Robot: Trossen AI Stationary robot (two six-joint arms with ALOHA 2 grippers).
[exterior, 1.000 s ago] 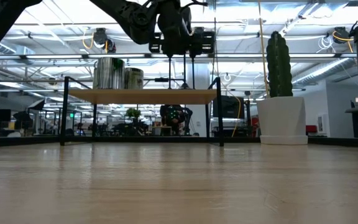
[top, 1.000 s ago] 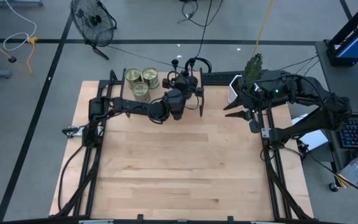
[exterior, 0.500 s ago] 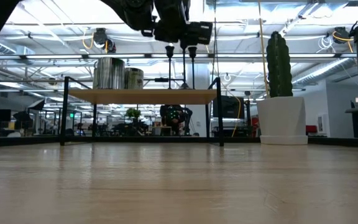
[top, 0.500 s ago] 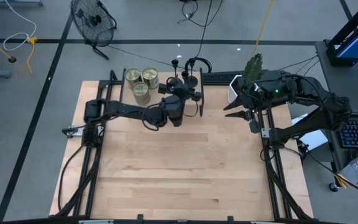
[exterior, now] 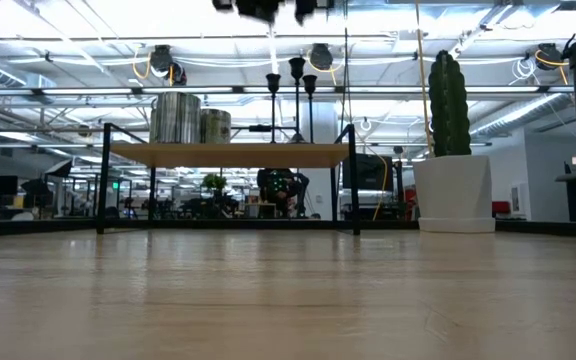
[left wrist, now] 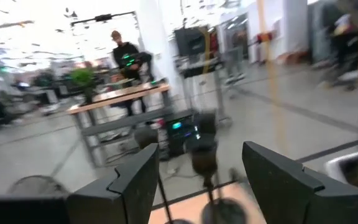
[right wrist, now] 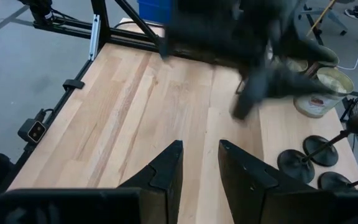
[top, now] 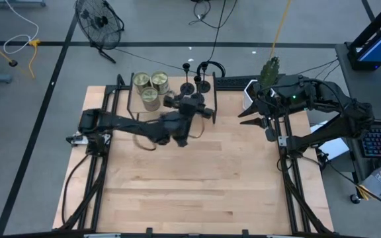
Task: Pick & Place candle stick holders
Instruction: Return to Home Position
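Three candle stick holders (right wrist: 297, 167) are standing upright on the shelf (exterior: 228, 154) beside three tins (top: 150, 97), stems vertical. The left hand (left wrist: 199, 163) is hanging spread and empty; the right hand (right wrist: 199, 155) is sitting slightly parted.

The low view's top edge cut off my left gripper (exterior: 268, 8). Its arm (right wrist: 247, 43) smeared across the right wrist view; from the left wrist, I saw the holders (left wrist: 202, 155) blurred.

Pale smooth wood table (top: 197, 178), matt black candle stick holders (right wrist: 295, 165), metal tins (top: 159, 82)
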